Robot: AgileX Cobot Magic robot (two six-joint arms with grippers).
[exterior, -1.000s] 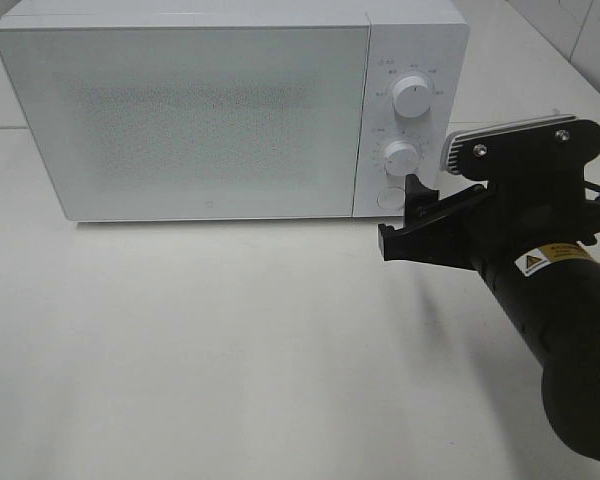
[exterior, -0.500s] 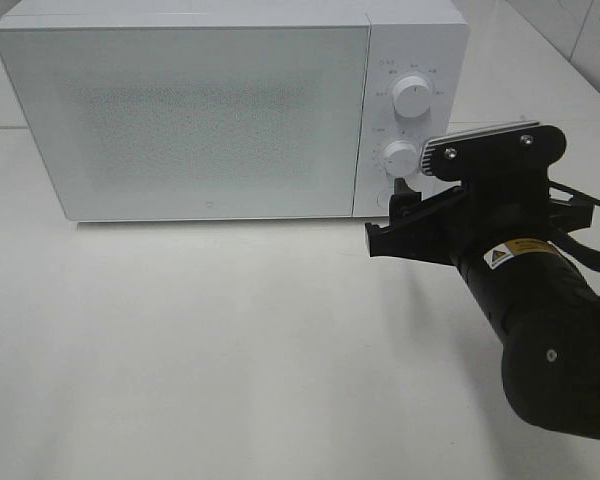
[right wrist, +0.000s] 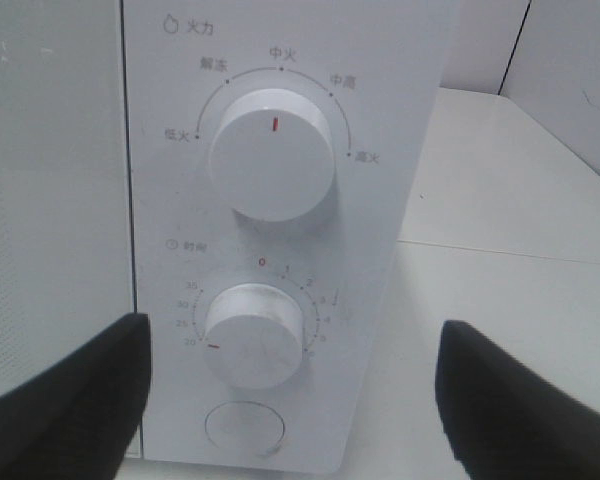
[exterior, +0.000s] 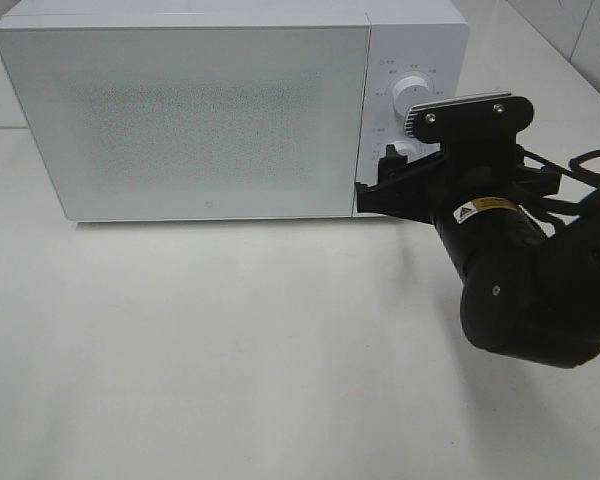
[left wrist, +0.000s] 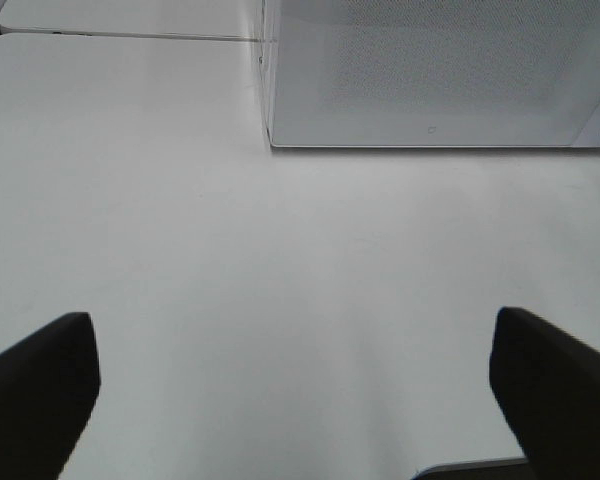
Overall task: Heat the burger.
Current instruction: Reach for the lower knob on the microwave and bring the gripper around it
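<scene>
The burger is out of view. The white microwave [exterior: 180, 120] stands at the back of the table with its door shut. My right gripper [exterior: 380, 178] is open, close in front of the control panel [right wrist: 270, 250], and nothing is between its fingers. In the right wrist view the right gripper [right wrist: 290, 400] has a finger either side of the lower dial [right wrist: 255, 335]. Above that dial is the power dial [right wrist: 272, 155], and below it a round button [right wrist: 245, 428]. My left gripper [left wrist: 295, 390] is open over bare table, empty, well in front of the microwave [left wrist: 430, 70].
The white tabletop [exterior: 230, 340] spreads in front of the microwave. A seam between table sections [left wrist: 130, 36] runs behind and to the left of the microwave. The right arm's black body [exterior: 520, 290] fills the right side of the high view.
The right arm has moved left and toward the microwave, and its gripper now covers the lower dial in the high view. The jaws are as wide as before.
</scene>
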